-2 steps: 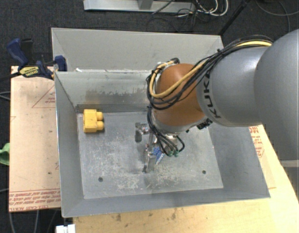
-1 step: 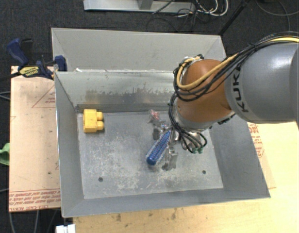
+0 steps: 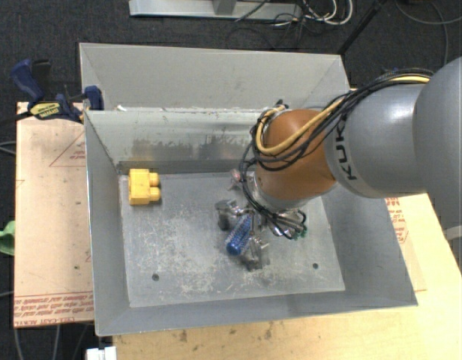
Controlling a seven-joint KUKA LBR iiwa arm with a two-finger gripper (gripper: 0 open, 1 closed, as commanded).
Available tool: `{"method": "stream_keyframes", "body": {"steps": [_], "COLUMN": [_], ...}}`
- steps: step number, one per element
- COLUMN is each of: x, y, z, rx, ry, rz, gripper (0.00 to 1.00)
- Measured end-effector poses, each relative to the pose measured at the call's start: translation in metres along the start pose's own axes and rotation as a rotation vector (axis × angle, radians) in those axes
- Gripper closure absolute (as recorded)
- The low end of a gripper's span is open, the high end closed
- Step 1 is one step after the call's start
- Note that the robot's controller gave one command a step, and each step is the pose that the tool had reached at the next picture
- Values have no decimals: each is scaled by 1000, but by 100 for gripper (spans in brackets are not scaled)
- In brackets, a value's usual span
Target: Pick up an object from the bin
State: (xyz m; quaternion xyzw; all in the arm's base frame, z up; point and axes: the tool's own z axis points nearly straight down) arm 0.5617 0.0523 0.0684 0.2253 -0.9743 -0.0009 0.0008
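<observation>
My gripper (image 3: 241, 238) is down on the bin floor at the middle, below the orange wrist cover. Its two grey fingers stand apart, one at the upper left (image 3: 229, 217) and one at the lower right (image 3: 254, 259). A small blue elongated thing (image 3: 238, 238) lies on the floor between them, slanting across the line from one finger to the other. I cannot tell whether the fingers touch it. A yellow toy brick (image 3: 144, 187) lies alone near the bin's back left corner, well away from the gripper.
A small green bit (image 3: 299, 232) shows just right of the gripper, under the edge of the wrist cover. The arm reaches in from the right and hides the bin's right middle. The bin's sloped walls rise on all sides.
</observation>
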Motion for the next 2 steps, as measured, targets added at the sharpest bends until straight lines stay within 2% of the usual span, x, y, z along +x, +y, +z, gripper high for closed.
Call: {"method": "stream_keyframes", "body": {"steps": [1,2], "x": [-1,-14], "y": [0,-1], "z": [-1,-156], "rx": [0,5], "ry": [-2,-11], "rz": [1,-35], "gripper": [100,100]}}
